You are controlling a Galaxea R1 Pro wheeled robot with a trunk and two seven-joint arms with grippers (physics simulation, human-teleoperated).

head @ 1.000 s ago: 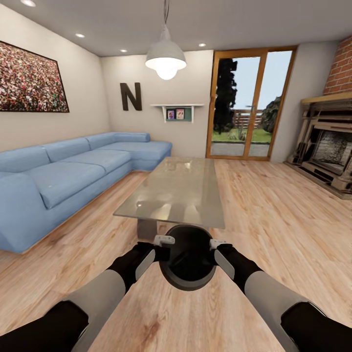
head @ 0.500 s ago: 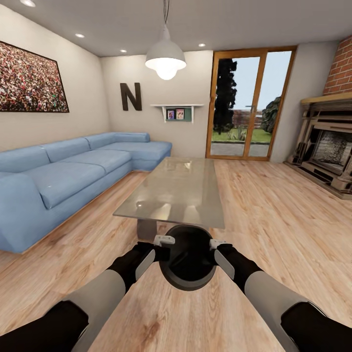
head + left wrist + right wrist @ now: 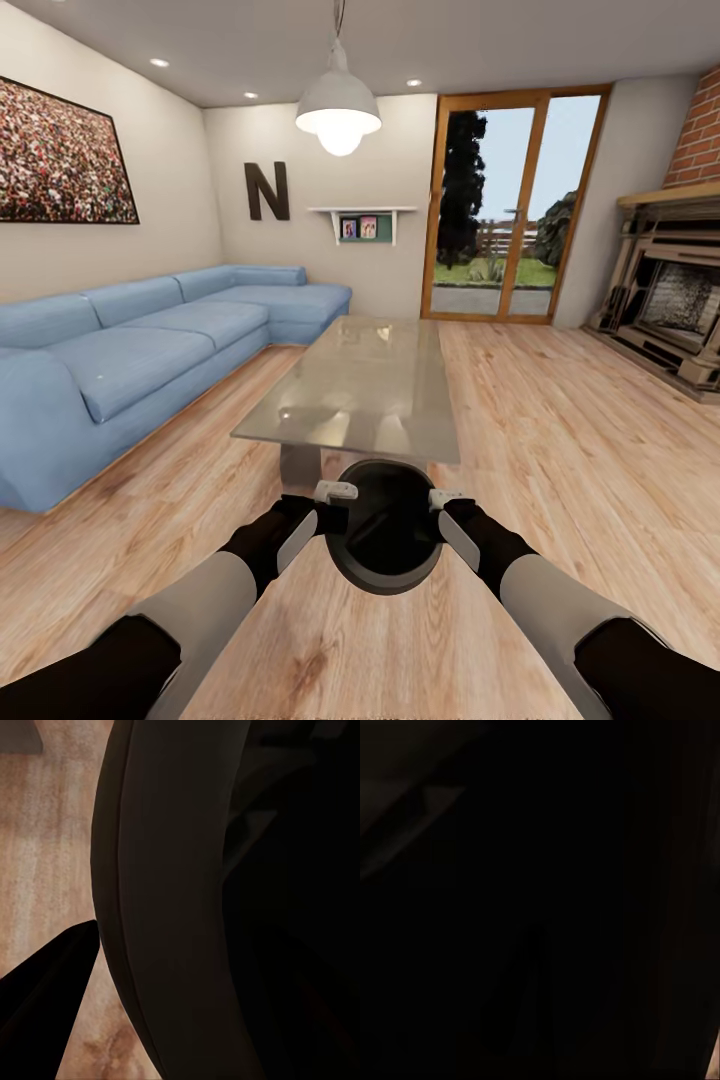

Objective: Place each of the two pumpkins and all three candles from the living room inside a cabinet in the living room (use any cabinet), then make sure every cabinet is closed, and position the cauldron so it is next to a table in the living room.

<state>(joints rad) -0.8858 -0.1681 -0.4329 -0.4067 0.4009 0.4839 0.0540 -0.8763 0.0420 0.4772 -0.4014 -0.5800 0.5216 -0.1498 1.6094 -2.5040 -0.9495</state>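
The cauldron (image 3: 385,530) hangs between the two claws, just in front of the near end of the surface (image 3: 360,385), its wide mouth facing up and its bulging black side above the wooden floor (image 3: 560,420). Against the earlier head view, the room sits slightly higher and the far wall has tilted a little, so the camera has shifted; the cauldron and both arms keep the same place in the picture, and the pot is no nearer the surface than before.

The left claw (image 3: 333,505) presses on the cauldron's left rim and the right claw (image 3: 440,510) on its right rim, the pot clamped between them at rim height. Whether each claw's own fingers are closed on the rim or merely pushed against it I cannot tell. In the left wrist view the cauldron's curved dark wall (image 3: 172,900) runs close past the camera with the floor behind it; the right wrist view is almost wholly dark.

Both arms reach forward and inward from the lower corners, forearms angled toward each other, wrists turned in to face the pot.

Beyond stand the blue sofa (image 3: 150,350) to the left, the glass doors (image 3: 510,205) at the far wall and the fireplace (image 3: 675,290) to the right.
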